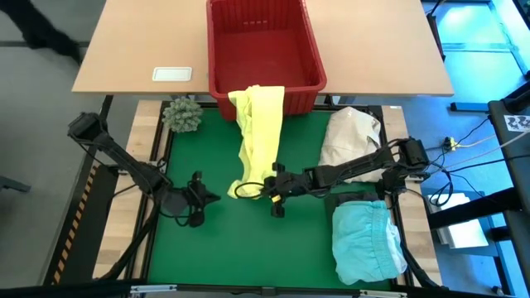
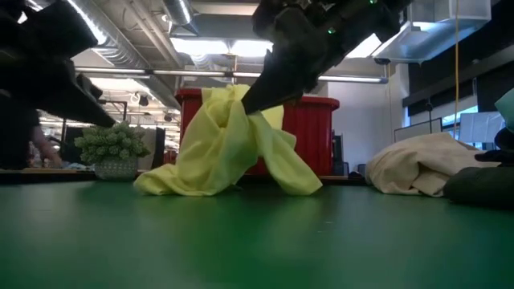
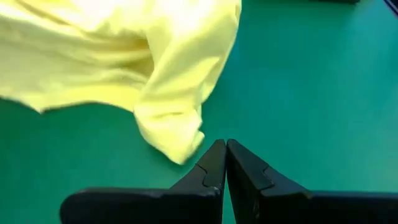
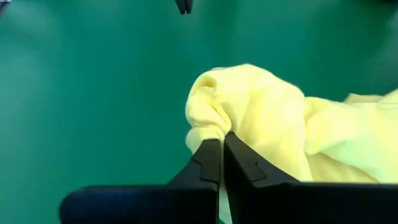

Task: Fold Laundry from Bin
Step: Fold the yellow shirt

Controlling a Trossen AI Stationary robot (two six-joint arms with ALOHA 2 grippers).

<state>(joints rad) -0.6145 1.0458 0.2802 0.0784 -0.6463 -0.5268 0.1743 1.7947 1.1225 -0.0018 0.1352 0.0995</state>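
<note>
A bright yellow garment [image 1: 258,124] from the laundry hangs over the near rim of the red bin [image 1: 263,45] and runs down onto the green mat [image 1: 240,248]. My right gripper [image 1: 265,189] is shut on its lower end at mid-mat. My left gripper [image 1: 211,197] is to the left of that end, shut and empty, with its tips [image 3: 224,146] just short of a yellow flap [image 3: 174,134]. A turquoise garment [image 1: 364,240] and a dark one [image 1: 356,201] lie on the mat's right side. My right gripper pinches a bunched fold [image 4: 214,121] near the yellow garment's lower end between its two fingers. The fingers slant down, coming from the table's right side. The gripped part [image 2: 255,112] is raised off the mat, and cloth drapes from it onto the mat [image 2: 281,172].
A cream-white cloth bundle [image 1: 352,136] lies at the mat's far right. A green potted plant [image 1: 182,114] sits at its far left corner. A white flat object [image 1: 172,74] rests on the wooden table beside the bin. Bare mat lies between the arms and the near edge.
</note>
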